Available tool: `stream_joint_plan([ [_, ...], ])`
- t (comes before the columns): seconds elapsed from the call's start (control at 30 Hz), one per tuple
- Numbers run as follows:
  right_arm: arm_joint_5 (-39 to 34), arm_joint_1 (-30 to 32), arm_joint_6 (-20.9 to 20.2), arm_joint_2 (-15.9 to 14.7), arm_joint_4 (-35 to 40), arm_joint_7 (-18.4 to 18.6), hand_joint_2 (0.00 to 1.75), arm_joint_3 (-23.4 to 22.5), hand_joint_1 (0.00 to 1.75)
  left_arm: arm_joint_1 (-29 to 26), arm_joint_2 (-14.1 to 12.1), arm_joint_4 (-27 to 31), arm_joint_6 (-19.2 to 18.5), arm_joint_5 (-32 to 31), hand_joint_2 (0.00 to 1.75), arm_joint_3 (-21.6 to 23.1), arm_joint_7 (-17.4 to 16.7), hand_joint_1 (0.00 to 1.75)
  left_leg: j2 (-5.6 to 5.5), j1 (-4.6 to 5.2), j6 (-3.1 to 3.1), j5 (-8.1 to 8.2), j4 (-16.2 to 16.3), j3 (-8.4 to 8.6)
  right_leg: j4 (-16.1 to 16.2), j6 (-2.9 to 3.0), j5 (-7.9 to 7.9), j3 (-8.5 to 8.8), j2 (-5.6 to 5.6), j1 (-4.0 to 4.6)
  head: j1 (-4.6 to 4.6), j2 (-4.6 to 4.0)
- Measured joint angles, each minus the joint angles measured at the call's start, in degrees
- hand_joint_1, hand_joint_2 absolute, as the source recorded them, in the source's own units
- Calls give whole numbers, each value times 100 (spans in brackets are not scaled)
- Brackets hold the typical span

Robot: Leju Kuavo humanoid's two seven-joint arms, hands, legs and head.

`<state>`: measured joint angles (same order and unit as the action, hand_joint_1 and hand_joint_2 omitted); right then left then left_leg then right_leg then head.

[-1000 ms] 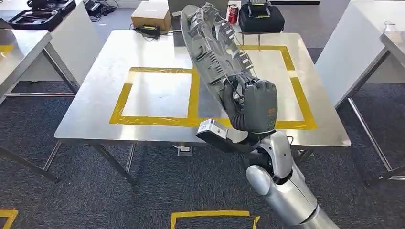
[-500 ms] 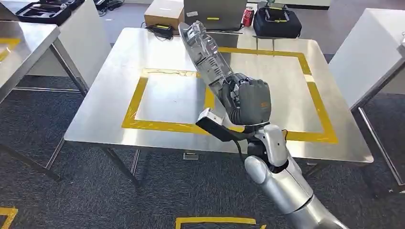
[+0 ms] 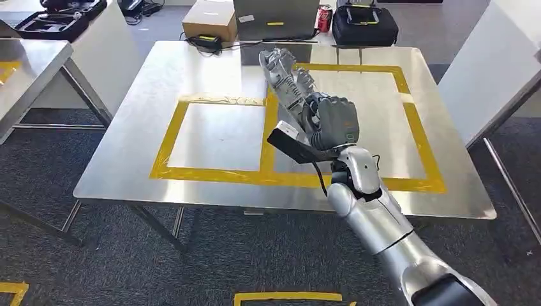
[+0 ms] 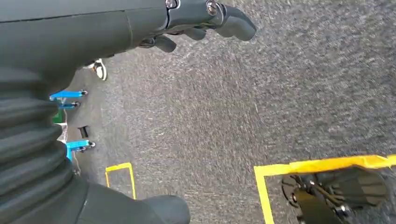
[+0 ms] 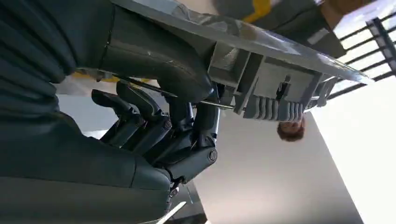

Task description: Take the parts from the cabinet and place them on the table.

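My right hand (image 3: 334, 124) grips a round grey ribbed wheel cover (image 3: 285, 78) by its near edge, holding it low over the steel table (image 3: 127, 121). The part slants away from me above the yellow tape line (image 3: 270, 115) that splits the two taped squares. Seen from the right wrist, the fingers (image 5: 159, 130) and thumb clamp the part (image 5: 275, 93) along its edge. The left hand (image 4: 196, 23) hangs over grey carpet with its fingers loosely apart and nothing in them.
At the table's far edge stand a cardboard box (image 3: 205, 20), a grey case (image 3: 275, 18), a red can (image 3: 325, 16) and a black bag (image 3: 365, 29). Another steel table (image 3: 25, 64) stands at left, a white one (image 3: 504, 51) at right. Yellow floor tape (image 3: 287, 297) lies near me.
The right arm has stretched forward and lowered the part from steeply raised to slanting low over the table. The camera has shifted too, so the table sits differently in the picture.
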<state>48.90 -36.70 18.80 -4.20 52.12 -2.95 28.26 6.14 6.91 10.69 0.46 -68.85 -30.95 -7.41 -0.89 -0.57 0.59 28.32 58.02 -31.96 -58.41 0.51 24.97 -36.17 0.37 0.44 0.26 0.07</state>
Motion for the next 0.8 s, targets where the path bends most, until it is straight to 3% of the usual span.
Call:
stream_joint_plan([
  [0.13,11,-434,122,39,-1134,48,175,-89,175,0,0,-2,0,7,175,2,-15,0,-11,-2,20,-10,-2,8,-1,9,-1,19,-13,3,0,0],
  [0.27,83,-635,105,48,-1815,171,175,-160,175,-21,-4,-7,4,33,175,2,-15,0,-13,-1,22,-12,1,24,-1,12,-5,44,-15,-5,2,0],
  [0.3,105,-658,85,48,-1931,197,0,-173,0,-25,-7,-7,4,42,175,2,-15,0,-12,-1,22,-12,2,27,-1,12,-6,47,-14,-10,2,0],
  [0.7,218,-773,-13,177,-2403,245,0,-339,0,-44,-39,-7,98,131,175,2,-66,0,-10,6,18,-9,11,31,1,5,-10,52,-13,-20,2,0],
  [0.73,216,-774,-15,186,-2412,245,0,-343,0,-44,-39,-7,98,131,0,2,-63,0,-9,6,18,-9,11,32,0,5,-10,52,-13,-20,2,0],
  [0.8,216,-774,-13,188,-2416,201,0,-347,0,-44,-39,-7,98,160,0,2,-4,0,-8,6,18,-9,11,33,0,5,-10,52,-13,-20,2,0],
])
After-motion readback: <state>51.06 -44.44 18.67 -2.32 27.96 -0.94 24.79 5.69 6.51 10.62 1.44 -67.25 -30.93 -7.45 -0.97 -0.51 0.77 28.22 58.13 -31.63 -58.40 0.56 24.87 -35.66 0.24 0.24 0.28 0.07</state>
